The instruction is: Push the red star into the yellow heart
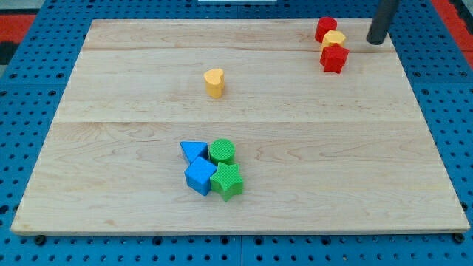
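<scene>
Near the view's top right, my tip point(376, 41), holding nothing, is seen just right of the red star point(334, 58), which must be approached and pushed left toward the distant yellow heart point(214, 82).

One camera only, so nothing overlaps with a second view. It sits above the desk point(244, 96) beyond its bottom edge, looking down at a slant toward the view's top: the bottom edge spreads wide, the top edge narrows. It stands far enough back to take in all four edges, with a blue pegboard point(22, 111) showing round them
</scene>
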You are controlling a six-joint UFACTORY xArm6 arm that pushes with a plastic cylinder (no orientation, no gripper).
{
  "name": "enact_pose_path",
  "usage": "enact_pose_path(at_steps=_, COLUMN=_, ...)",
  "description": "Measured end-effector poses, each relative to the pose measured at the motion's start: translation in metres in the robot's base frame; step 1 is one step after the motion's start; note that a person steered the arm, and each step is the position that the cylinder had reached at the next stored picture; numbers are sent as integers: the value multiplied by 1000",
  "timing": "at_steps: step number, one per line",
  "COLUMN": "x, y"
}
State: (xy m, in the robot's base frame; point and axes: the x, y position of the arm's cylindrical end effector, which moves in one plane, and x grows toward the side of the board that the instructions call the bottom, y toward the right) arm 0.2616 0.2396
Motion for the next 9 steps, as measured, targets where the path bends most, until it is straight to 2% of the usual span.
enact_pose_path(at_steps=1, x=37, y=-42)
enact_pose_path(at_steps=2, x=54, y=-84)
enact_pose_path(at_steps=5, x=62, y=-185)
enact_pose_path(at_steps=9, x=114, y=-169)
